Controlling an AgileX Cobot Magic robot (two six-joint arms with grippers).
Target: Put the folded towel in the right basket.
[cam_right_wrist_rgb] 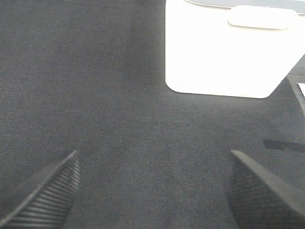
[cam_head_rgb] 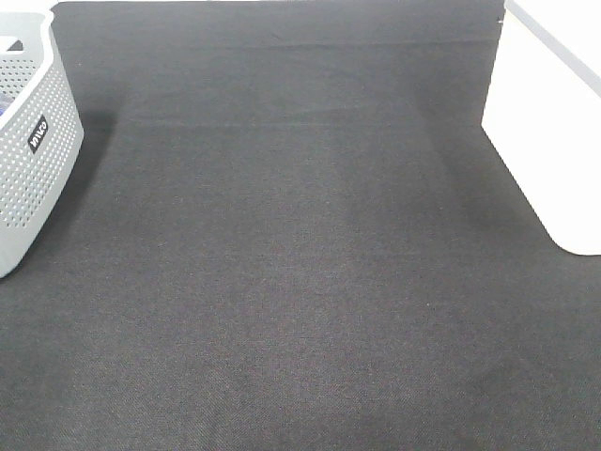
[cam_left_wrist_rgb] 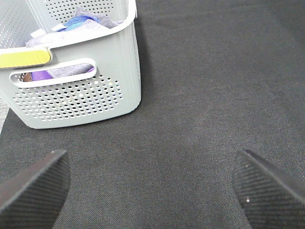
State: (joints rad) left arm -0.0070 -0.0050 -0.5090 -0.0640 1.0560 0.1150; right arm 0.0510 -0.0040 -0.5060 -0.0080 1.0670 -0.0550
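**Left wrist and right wrist: both claws spread over bare surface**

Left wrist view gives you the left claw (cam_left_wrist_rgb: 150, 188) with its two ribbed black fingers (cam_left_wrist_rgb: 33, 188) set wide apart, nothing between them but the dark woven surface (cam_left_wrist_rgb: 200, 95). Just beyond that claw stands the grey perforated basket (cam_left_wrist_rgb: 90, 95), resting on the surface, with a slot handle in its near wall. Inside it you can see crumpled cloth (cam_left_wrist_rgb: 83, 21) in purple, blue and grey, and a yellow-green strip (cam_left_wrist_rgb: 24, 58) lies along the rim next to the handle.

Your right claw (cam_right_wrist_rgb: 152, 191) is likewise spread wide, its fingers (cam_right_wrist_rgb: 43, 191) holding nothing, with only dark surface beneath the gap. Farther out from it sits the white basket (cam_right_wrist_rgb: 224, 52), a solid-walled container with a moulded handle near its top edge; its inside is not visible to you from this angle.

From the exterior high camera neither claw appears. You see the grey basket at the left edge and the white basket at the right edge, well apart, with open surface between them. A folded towel as such cannot be made out in any view; the only cloth showing is the bundle in the grey basket.
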